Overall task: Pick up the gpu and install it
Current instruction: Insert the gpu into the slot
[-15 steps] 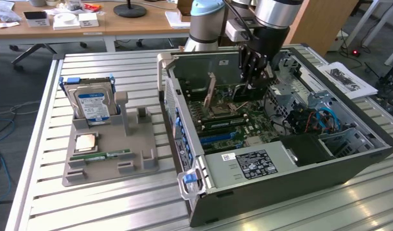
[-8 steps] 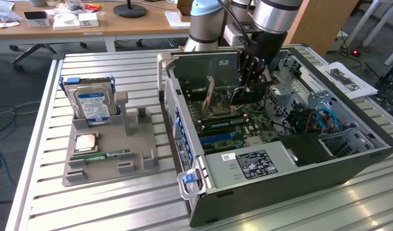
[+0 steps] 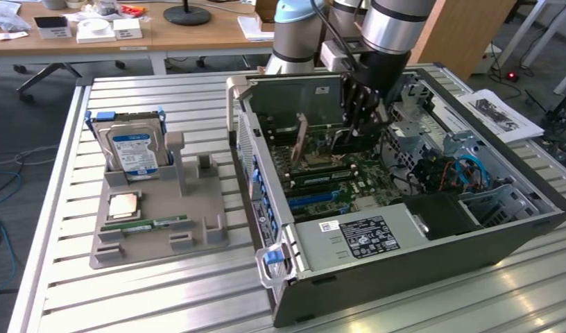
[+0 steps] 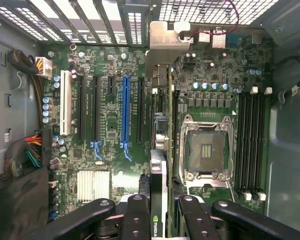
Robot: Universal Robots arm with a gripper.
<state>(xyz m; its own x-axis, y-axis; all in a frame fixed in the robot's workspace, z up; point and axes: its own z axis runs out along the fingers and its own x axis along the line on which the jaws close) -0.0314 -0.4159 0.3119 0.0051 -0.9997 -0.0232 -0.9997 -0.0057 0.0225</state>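
Gripper [image 3: 362,125] is inside the open case [image 3: 505,229], at 1 o'clock from the exterior view's centre; fingers [image 4: 136,217] clamped on the gpu [image 4: 159,172]; card edge-on over the motherboard [image 4: 105,150], between blue slot [image 4: 125,110] and CPU socket [image 4: 206,150]; slot contact: cannot tell; tray [image 3: 153,239] with hard drive [image 3: 133,149] at the case's 9 o'clock.

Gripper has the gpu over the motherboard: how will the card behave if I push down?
Probably stiff: the gpu is a flat board held edge-on in the gripper. Thin, so likely light. Gripped at one edge, it may tilt if pushed off-line.
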